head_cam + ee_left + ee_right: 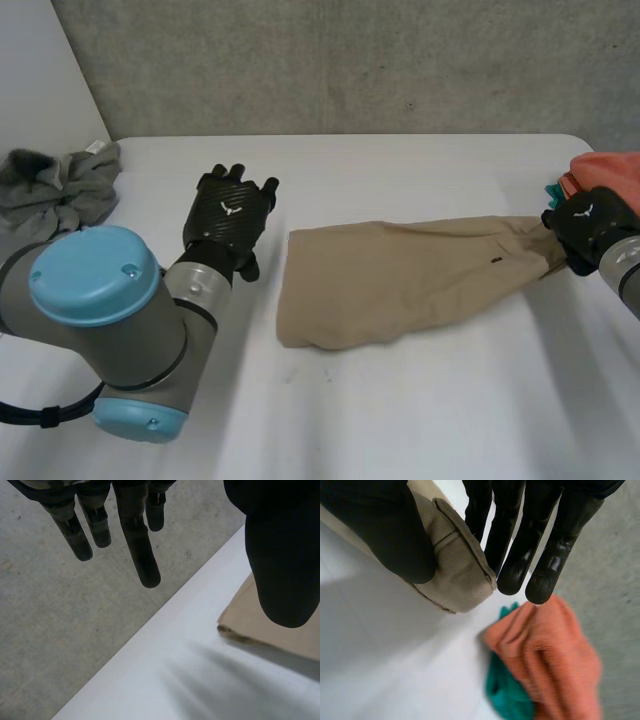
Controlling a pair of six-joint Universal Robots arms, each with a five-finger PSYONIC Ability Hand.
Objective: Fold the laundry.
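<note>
A tan cloth (400, 280) is laid lengthwise across the middle of the worktop (400, 430). It is flattened and possibly doubled over once. Its wider end is turned toward the left arm and its narrow end is drawn out toward the right arm.

That narrow end is pinched by the right robot hand (590, 228). In the right wrist view the hemmed end is caught between the thumb (385, 525) and the nearly straight fingers (520, 545).

The left robot hand (228, 215) is held open just beside the cloth's wide end, apart from it. In its wrist view the fingers (142, 555) are straight and spread, the thumb is near the cloth's corner, and nothing is grasped.

An orange cloth (605, 168) and a teal cloth (552, 189) are bunched together at the worktop's right edge, just beyond the right robot hand. A grey cloth (55, 190) is heaped at the far left. None of these three can be called folded.

The task is judged to be at an early stage. The tan cloth is spread flat and perhaps folded once, but no compact fold is made yet. Further folds are needed on it, and the three crumpled cloths are left to be dealt with after it.
</note>
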